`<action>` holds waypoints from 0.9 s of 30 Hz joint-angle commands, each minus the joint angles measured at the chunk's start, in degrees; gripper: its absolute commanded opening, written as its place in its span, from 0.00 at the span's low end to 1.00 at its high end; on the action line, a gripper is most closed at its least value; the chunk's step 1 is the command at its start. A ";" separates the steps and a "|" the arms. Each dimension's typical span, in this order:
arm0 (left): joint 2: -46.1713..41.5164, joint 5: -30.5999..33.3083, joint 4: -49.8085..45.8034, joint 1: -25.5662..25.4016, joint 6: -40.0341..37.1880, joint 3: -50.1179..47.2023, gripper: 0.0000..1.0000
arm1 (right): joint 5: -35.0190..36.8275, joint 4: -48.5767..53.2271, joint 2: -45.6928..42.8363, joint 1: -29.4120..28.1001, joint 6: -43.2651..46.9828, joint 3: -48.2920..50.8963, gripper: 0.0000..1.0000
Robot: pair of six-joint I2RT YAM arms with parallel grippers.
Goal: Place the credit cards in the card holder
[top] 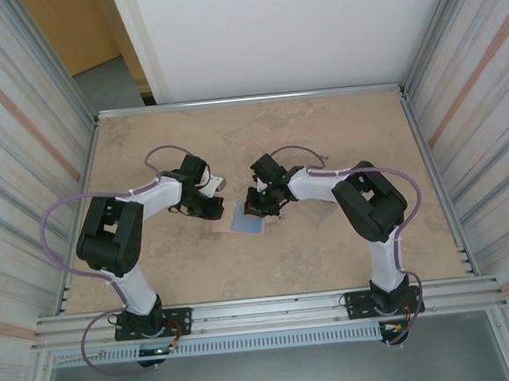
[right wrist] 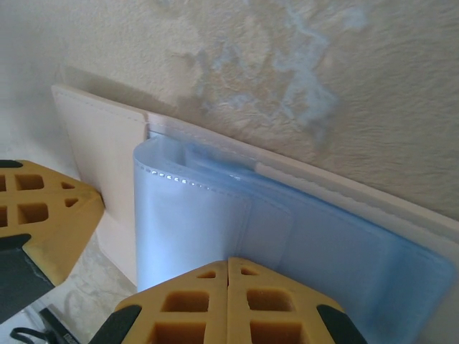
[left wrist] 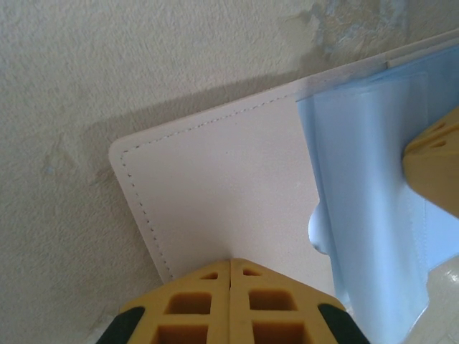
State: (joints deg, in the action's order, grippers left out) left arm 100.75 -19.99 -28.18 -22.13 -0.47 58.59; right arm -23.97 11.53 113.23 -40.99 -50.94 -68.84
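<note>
Beige outside and pale blue inside: we count one wallet (top: 245, 222). It lies open and flat on the mottled tan table (top: 338, 131), about mid-table, between two grippers that come in from either side.

The left gripper (top: 212, 206) is closed. In its wrist view we see its two yellow fingertips (left wrist: 193, 304) pressed together along a single seam, set at the near edge of the wallet's stitched beige flap. We cannot tell whether they pinch the flap or only rest on it.

The right gripper (top: 259, 209) is closed as well. In its own view the yellow tips (right wrist: 272, 308) meet with no gap and sit on the blue pockets (right wrist: 215, 229), whose top layer bulges up a little beside them.

Each wrist view also catches one yellow finger of the other gripper at its edge, close over the wallet. The two grippers are near each other but do not touch.
</note>
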 commanded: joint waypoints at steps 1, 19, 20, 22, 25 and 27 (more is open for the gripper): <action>0.88 -2.04 0.24 -0.19 0.90 -0.43 0.00 | -1.90 -0.90 1.54 -0.51 -1.81 -1.93 0.00; -3.17 -5.15 0.32 0.37 1.30 -0.23 0.00 | -7.13 -5.60 6.46 -1.78 -4.43 -7.17 0.00; -3.72 -5.37 0.24 0.63 1.39 -0.29 0.00 | -7.16 -5.48 6.55 -1.83 -4.32 -7.49 0.00; -4.78 -5.15 0.11 1.24 1.32 -0.34 0.00 | -7.24 -5.47 6.79 -1.89 -4.35 -7.95 0.00; -7.12 -4.36 -0.48 2.41 0.69 -0.26 0.00 | -7.45 -5.31 7.40 -1.87 -4.35 -8.65 0.00; -9.21 -4.82 -1.15 3.20 0.48 -0.38 0.00 | -7.52 -5.17 7.82 -1.88 -4.34 -9.08 0.00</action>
State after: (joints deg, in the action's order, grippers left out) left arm 95.72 -23.62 -28.29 -20.05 0.25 58.57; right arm -30.22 6.20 119.33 -42.41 -54.04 -76.14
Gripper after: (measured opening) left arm 0.053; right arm 0.046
